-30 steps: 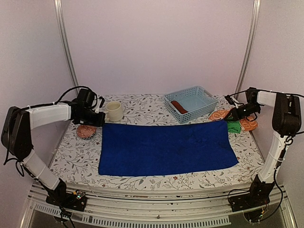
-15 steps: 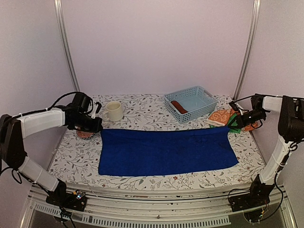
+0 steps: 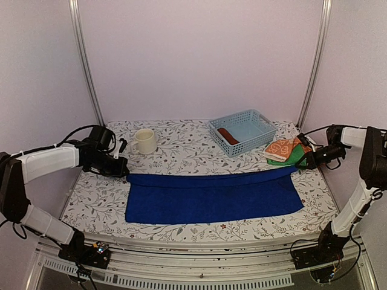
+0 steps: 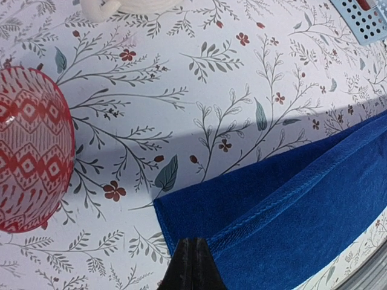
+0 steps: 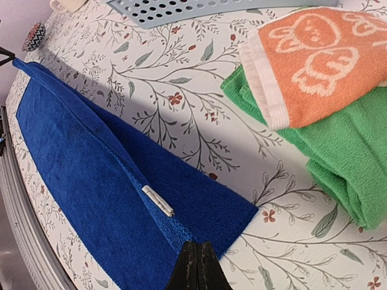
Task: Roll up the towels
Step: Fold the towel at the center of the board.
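**Both Pairs of Fingers Pinched on the Blue Towel's Far Edge**

I took the pale blue lattice basket (image 3: 251, 144) as my mark. The blue towel (image 3: 211, 196) lay spread on the flowered table (image 3: 181, 142) on the near side of the basket. It reached well out to the basket's left and a little to its right. The towel's edge nearest the basket was turned over toward me in a narrow band along its whole length.

My left fingers (image 3: 121, 172) were closed tight on the corner of that band far to the basket's left. My right fingers (image 3: 300, 164) were pinched together on the other corner, near and to the right of the basket. In each wrist view the tips met with the blue hem caught between them. A small white tag (image 5: 158, 200) showed on the hem close to the right-hand corner.

Inside the basket lay a rust-brown towel (image 3: 228, 135), bundled small. Just to the basket's right, an orange towel (image 3: 280, 147) with a white pattern sat folded on top of a green towel (image 3: 289, 158). That stack crowded my right fingers, and a strip of bare table separated the blue corner from the green cloth. To the basket's left stood a cream mug (image 3: 145, 141), upright, beyond the folded band. Farther left again, a red-and-white patterned bowl (image 4: 30, 151) sat near my left fingers. My left arm hid it from overhead, so only the wrist views showed it.
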